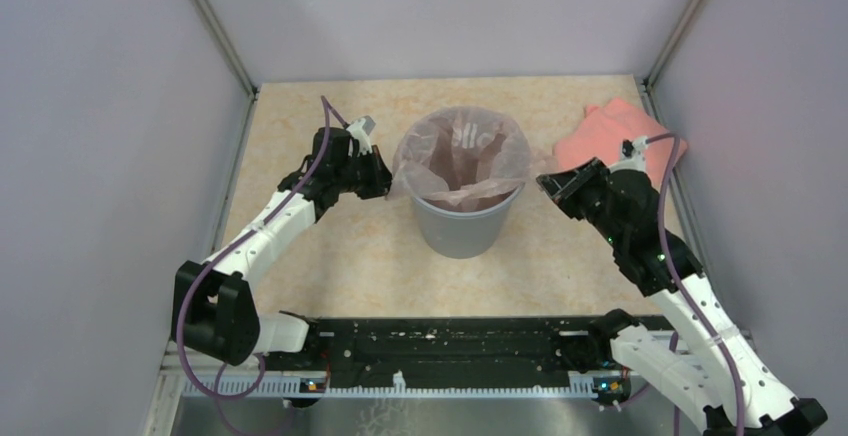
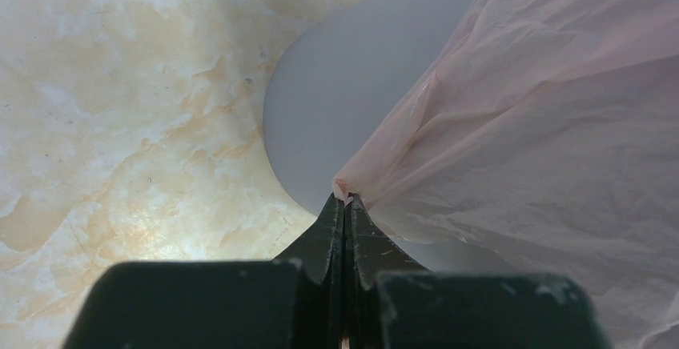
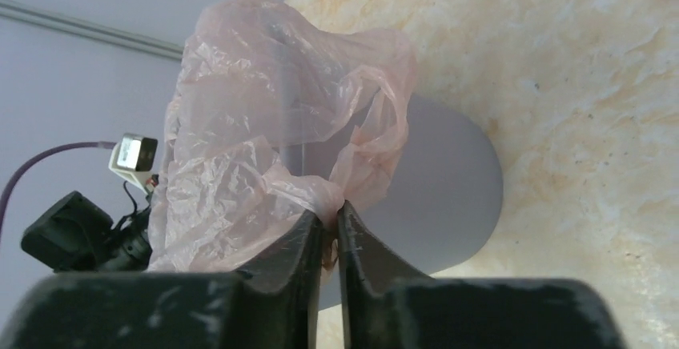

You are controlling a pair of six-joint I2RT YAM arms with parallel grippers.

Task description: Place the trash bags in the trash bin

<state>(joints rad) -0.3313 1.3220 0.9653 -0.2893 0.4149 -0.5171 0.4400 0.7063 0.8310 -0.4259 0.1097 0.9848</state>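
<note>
Bin: grey, upright, mouth up, long axis vertical.
Bag: pale pink, seated in bin, open end up, edges draped over bin lip, stretched side to side.
Left gripper: at bin's left rim, clenched on bag edge.
Right gripper: at bin's right rim, pinching bag fold.
Pink bundle: right of bin, apart.

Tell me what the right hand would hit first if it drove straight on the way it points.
The bag, whose edge the right hand is pinching. Past that film it would probably meet the bin at its wall near the rim, though depth is hard to judge here.
</note>
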